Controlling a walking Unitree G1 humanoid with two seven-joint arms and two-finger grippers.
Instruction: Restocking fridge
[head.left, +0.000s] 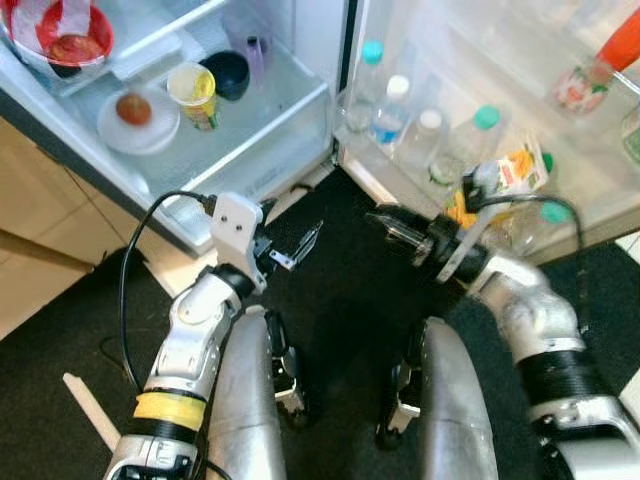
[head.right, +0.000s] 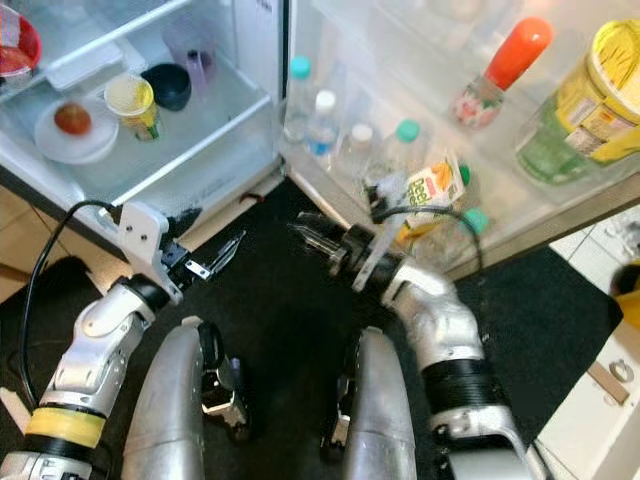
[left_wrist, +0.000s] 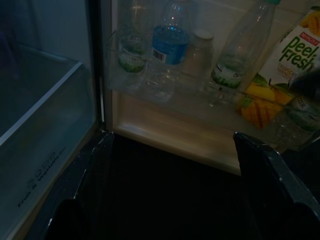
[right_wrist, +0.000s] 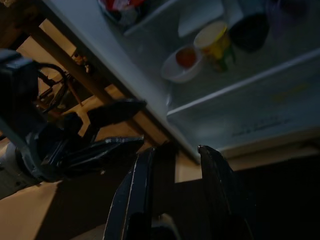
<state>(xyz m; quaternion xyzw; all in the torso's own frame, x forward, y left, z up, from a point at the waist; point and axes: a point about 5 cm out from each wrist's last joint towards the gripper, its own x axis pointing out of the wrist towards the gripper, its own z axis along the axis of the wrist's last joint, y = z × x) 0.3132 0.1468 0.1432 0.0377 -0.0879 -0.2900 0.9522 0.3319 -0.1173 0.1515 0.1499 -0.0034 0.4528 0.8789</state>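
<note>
The fridge stands open in front of me. Its door shelf (head.left: 400, 190) holds several clear water bottles (left_wrist: 167, 45) and a juice carton (head.left: 515, 170) with a yellow and green label. My left gripper (head.left: 300, 248) hangs open and holding nothing over the black mat, just below the fridge's lower drawer (head.left: 250, 150). My right gripper (head.left: 380, 220) is open too, with nothing between its fingers (right_wrist: 135, 190). It points toward the left gripper, low in front of the door shelf. The juice carton sits just behind the right wrist.
On the fridge shelf are a white plate with a red fruit (head.left: 135, 115), a yellow cup (head.left: 197, 95), a dark bowl (head.left: 228, 72) and a red bowl (head.left: 70, 35). An orange-capped bottle (head.right: 500, 65) and a yellow jar (head.right: 600, 85) stand higher in the door. A black mat (head.left: 340, 300) covers the floor.
</note>
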